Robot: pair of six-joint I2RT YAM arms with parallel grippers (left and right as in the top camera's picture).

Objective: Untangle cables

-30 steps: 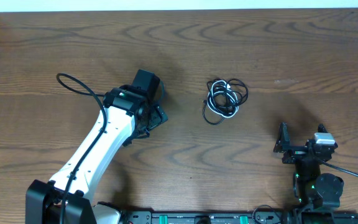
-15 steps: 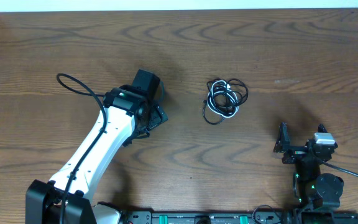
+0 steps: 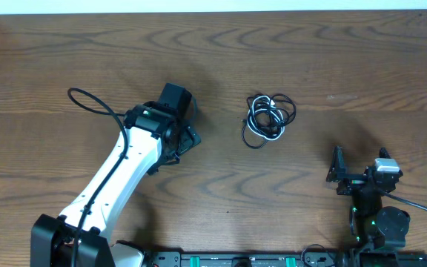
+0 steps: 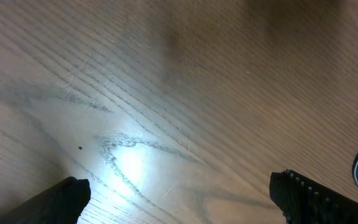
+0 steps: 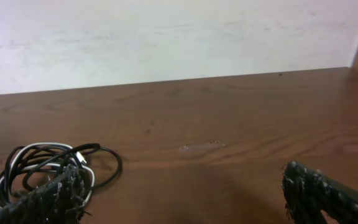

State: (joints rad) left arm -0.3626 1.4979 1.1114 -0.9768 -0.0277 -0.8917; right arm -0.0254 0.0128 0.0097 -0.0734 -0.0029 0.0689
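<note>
Overhead view: black-and-white cables [image 3: 267, 119] lie bunched just right of the desk [image 3: 347, 59] centre, untouched. Left pincer [image 4: 182, 196] and right pincer [image 5: 185, 196] gape wide, empty. Untangling looks wholly undone.

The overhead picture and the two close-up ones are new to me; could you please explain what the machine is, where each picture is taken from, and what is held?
It is a robot with two arms at a wooden table. The overhead picture looks straight down: the white left arm reaches in from the lower left, and the dark right arm sits at the lower right. Between them lies a small tangled bundle of cables, black ones and one white. The other two pictures come from cameras on the wrists. The left end effector hangs over bare wood, its two dark tips at the bottom corners. The right end effector looks across the table at the bundle. Both stand open, and nothing is held.
</note>
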